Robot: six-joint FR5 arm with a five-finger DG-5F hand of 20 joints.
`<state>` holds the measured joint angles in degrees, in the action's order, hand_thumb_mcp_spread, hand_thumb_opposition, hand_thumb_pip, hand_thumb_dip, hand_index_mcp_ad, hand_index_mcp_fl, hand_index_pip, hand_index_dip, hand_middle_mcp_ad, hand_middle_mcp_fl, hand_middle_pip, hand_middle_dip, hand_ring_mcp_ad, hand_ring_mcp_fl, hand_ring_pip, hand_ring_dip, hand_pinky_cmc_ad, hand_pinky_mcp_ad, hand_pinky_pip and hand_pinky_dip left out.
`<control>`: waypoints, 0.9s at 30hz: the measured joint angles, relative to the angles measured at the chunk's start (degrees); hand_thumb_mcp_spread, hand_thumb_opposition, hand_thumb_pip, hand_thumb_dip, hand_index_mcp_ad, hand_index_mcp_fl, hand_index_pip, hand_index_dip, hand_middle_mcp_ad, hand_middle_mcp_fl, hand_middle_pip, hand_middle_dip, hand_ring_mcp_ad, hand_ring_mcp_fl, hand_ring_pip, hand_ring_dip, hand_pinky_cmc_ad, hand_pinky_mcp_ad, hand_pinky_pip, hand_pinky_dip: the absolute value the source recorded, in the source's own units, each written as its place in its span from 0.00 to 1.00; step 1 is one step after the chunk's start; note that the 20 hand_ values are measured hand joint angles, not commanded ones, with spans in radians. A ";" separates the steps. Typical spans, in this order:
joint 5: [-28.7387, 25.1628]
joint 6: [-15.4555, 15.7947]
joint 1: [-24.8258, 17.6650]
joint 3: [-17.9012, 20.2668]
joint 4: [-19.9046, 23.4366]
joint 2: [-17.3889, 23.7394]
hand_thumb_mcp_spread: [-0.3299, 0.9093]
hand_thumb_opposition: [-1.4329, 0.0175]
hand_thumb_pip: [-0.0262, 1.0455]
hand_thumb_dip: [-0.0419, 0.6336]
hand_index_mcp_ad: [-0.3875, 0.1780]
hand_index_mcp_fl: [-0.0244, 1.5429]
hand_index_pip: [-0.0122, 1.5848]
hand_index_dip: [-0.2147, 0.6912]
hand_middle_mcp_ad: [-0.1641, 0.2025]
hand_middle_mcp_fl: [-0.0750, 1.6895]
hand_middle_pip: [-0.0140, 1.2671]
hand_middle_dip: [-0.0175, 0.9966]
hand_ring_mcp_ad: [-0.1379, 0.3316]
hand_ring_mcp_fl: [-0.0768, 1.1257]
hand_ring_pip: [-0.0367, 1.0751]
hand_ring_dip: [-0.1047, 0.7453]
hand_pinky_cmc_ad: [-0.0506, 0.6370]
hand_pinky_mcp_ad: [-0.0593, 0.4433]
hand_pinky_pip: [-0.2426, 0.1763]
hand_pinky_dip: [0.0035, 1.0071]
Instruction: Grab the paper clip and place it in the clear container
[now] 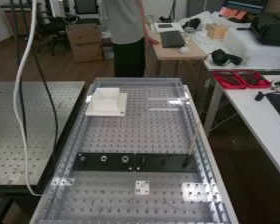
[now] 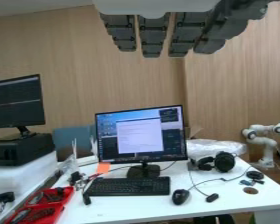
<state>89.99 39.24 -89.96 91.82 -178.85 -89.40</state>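
Robot hand (image 2: 152, 36) of yours hangs open in the wrist view, its dark grey fingers straight and holding nothing, above a white desk (image 2: 210, 202) with a black-framed monitor (image 2: 141, 137) and a black keyboard (image 2: 127, 186). In the high view, your perforated metal worktop (image 1: 117, 135) carries two flat black plates (image 1: 165, 162) end to end across its near half, the left one bearing silver round fittings (image 1: 104, 159); a thin pale rod (image 1: 193, 142) leans up from the right one. Nearer you sits a small white square plate (image 1: 142, 188), and right of it, nearer still, a thin wire-like piece (image 1: 169, 204); you cannot tell if that is the paper clip. Nor can you make out the clear container for certain among the glare. White stepped blocks (image 1: 106, 102) stand at the far left.
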 joint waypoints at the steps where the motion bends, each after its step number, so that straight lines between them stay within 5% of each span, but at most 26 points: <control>1: -0.02 -0.07 0.04 0.05 0.03 0.00 0.27 0.99 0.03 0.07 0.69 0.02 0.01 0.22 0.58 0.04 0.02 0.04 0.43 0.07 0.04 0.14 0.19 0.22 0.55 0.02; 5: -0.06 -0.26 0.16 0.16 0.04 -0.03 0.27 0.97 0.06 0.07 0.70 0.02 0.01 0.22 0.48 0.05 0.02 0.04 0.41 0.07 0.03 0.15 0.14 0.18 0.55 0.02; 7: -0.09 -0.39 0.25 0.17 0.04 -0.13 0.38 0.88 0.26 0.14 0.69 0.02 0.01 0.22 0.48 0.05 0.03 0.05 0.40 0.07 0.03 0.15 0.14 0.22 0.55 0.09; 9: -0.11 -0.51 0.31 0.15 0.05 -0.18 0.44 0.78 0.32 0.14 0.69 0.02 0.02 0.22 0.48 0.05 0.04 0.08 0.40 0.07 0.03 0.16 0.21 0.34 0.51 0.17; 17: -0.28 -1.04 0.42 0.42 0.32 -0.37 0.46 0.56 0.34 0.14 0.63 0.01 0.04 0.22 0.48 0.05 0.08 0.14 0.52 0.06 0.06 0.21 0.50 0.63 0.42 0.33; 27: -1.98 -2.10 0.52 3.68 3.48 -0.52 0.47 0.51 0.39 0.14 0.63 0.01 0.05 0.22 0.47 0.05 0.09 0.17 0.59 0.07 0.09 0.23 0.60 0.70 0.36 0.41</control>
<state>88.01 37.14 -89.44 95.50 -175.37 -89.92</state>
